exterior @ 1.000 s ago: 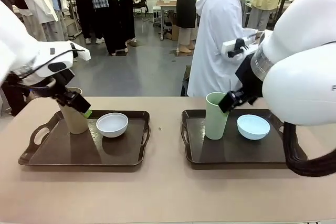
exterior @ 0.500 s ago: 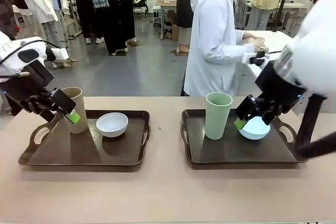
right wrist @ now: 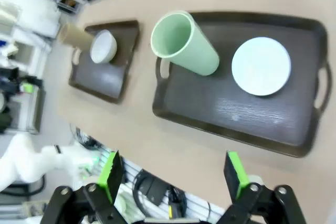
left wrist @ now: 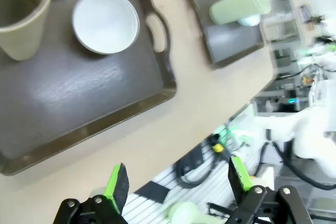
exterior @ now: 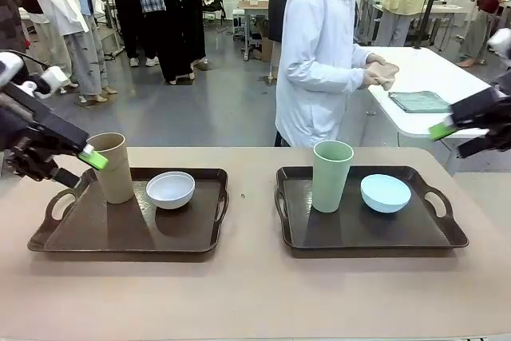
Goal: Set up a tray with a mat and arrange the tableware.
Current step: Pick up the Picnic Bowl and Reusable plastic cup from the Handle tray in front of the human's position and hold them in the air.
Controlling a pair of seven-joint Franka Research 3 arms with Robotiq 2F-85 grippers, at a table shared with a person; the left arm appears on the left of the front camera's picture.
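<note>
On the surface [exterior: 255,293], two dark trays side by side: left tray [exterior: 120,233] with tan cup [exterior: 112,169] upright at its far left and white bowl [exterior: 170,189] just beside; right tray [exterior: 359,229] with green cup [exterior: 331,175] upright and blue bowl [exterior: 385,193] to its right. Wide open and empty, left hand [exterior: 78,168] just left of the tan cup, one pad near the rim. Equally open and empty, right hand [exterior: 457,137] raised well beyond the right tray's outer handle. Judging by that: left arm far nearer its cup; cups' long axes vertical, so a sideways approach; blue bowl nearer the right hand than the green cup.
</note>
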